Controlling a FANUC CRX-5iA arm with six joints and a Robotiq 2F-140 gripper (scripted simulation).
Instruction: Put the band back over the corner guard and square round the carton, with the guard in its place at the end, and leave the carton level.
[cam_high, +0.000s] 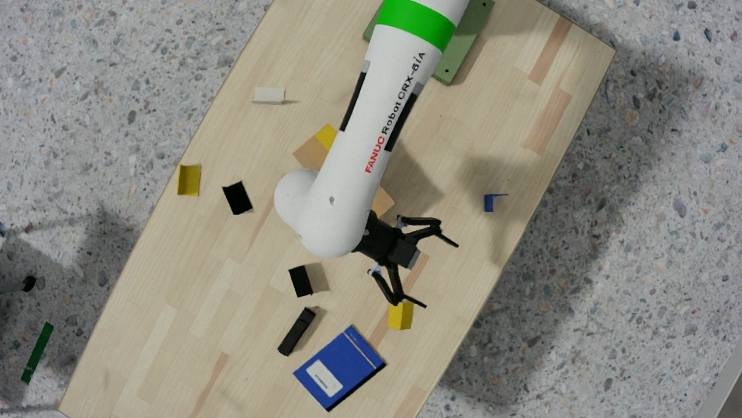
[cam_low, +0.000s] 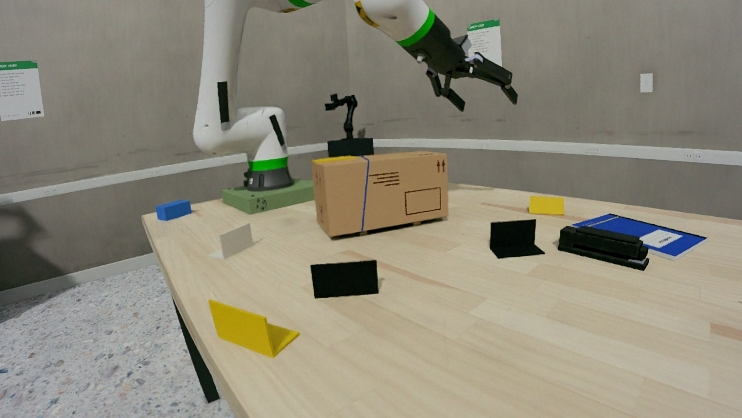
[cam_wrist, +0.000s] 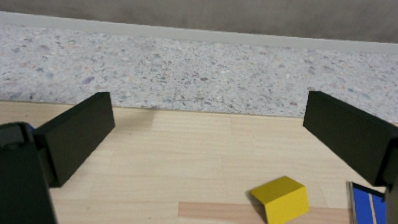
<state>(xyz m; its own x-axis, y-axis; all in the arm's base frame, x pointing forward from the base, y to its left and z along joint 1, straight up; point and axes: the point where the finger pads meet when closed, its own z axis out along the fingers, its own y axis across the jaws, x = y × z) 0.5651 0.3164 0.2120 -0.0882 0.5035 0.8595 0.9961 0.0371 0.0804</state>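
Note:
The brown carton stands in the middle of the table. In the overhead view it is mostly hidden under my arm. A yellow corner guard sits on its top edge at the left end and also shows from above. A thin blue band runs round the carton just right of the guard, slightly slanted. I cannot tell whether it touches the guard. My gripper is open and empty, high above the table to the right of the carton. The wrist view shows table, floor, wall and a yellow corner guard between the fingers.
Loose guards lie around: yellow, black, black, grey, blue, and yellow below the gripper. A black stapler and a blue notebook lie at the right. The arm's green base stands behind the carton.

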